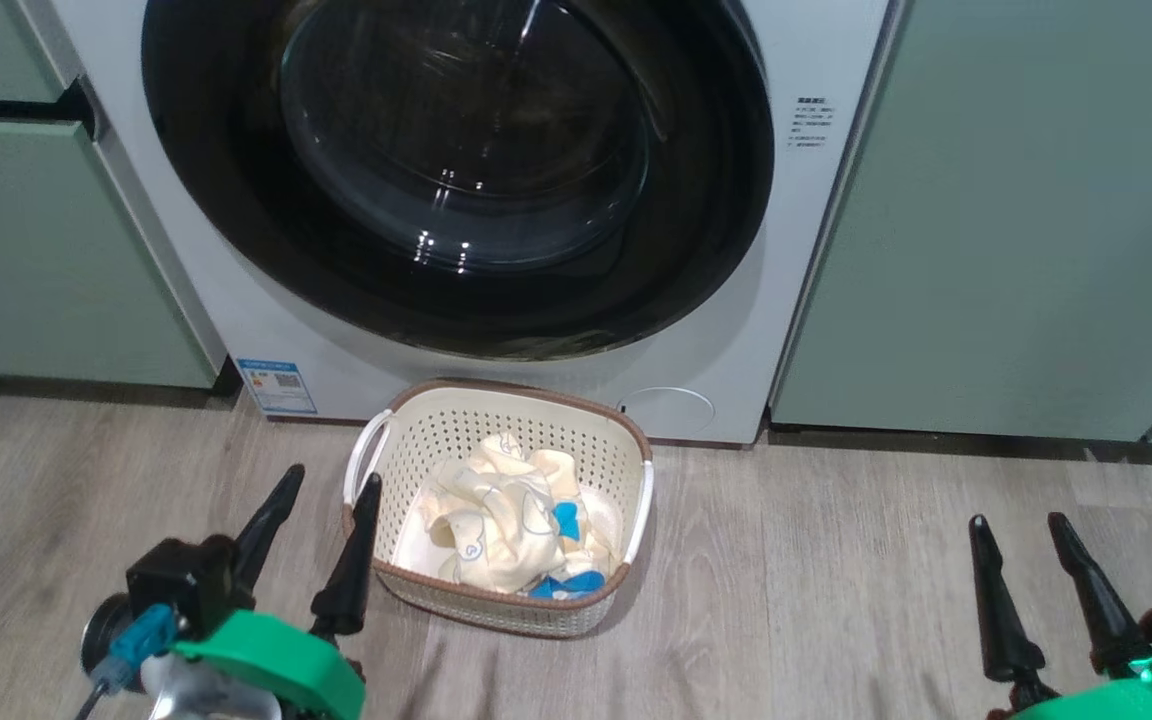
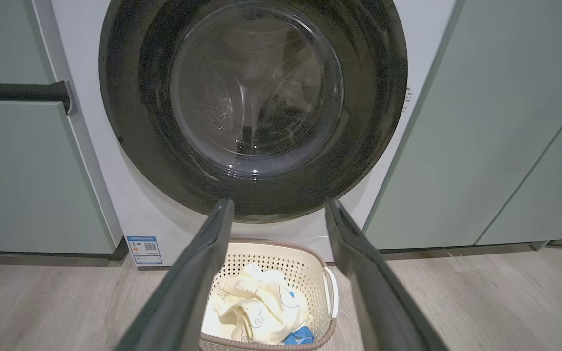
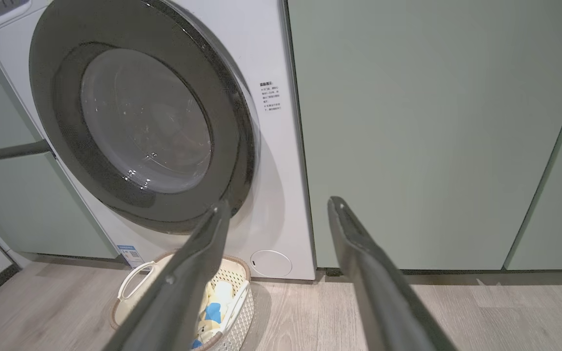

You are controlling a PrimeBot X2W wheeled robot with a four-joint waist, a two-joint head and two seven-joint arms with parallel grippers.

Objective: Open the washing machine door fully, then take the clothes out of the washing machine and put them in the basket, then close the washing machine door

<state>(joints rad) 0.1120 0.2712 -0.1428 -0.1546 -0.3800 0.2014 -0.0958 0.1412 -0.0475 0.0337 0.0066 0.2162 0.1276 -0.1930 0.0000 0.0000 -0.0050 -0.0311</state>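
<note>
Your left tool [image 1: 333,476] hangs released and empty at 7 o'clock in the head view, its two dark fingers [image 1: 351,570] spread just beside the left wall of the small rectangular cream plastic basket [image 1: 536,425] with the brown rim; your right tool [image 1: 1018,520] is likewise spread and holding nothing at 5 o'clock, well apart from the basket, over the grey wood-look floor [image 1: 836,600]. The soft pale cream-yellow clothes [image 1: 496,520] with blue prints lie heaped inside the basket, which stands on the floor at 6 o'clock, just in front of the big white front-loading washing machine [image 1: 816,280]. At 12 o'clock is the large round washing machine door [image 1: 456,160], a glossy black rim around a bulging clear glass bowl; it looks seated against the machine's front, though you cannot tell whether it has latched

Judge the clothes as light, limp and easy to snag: should you need them, pinch a raised fold at the top of the heap, not the perforated wall. The door is stiff and hinged, and its glossy rim will likely be slippery, so push flat on the black rim rather than the glass bowl; treat the glass as the fragile part
</note>
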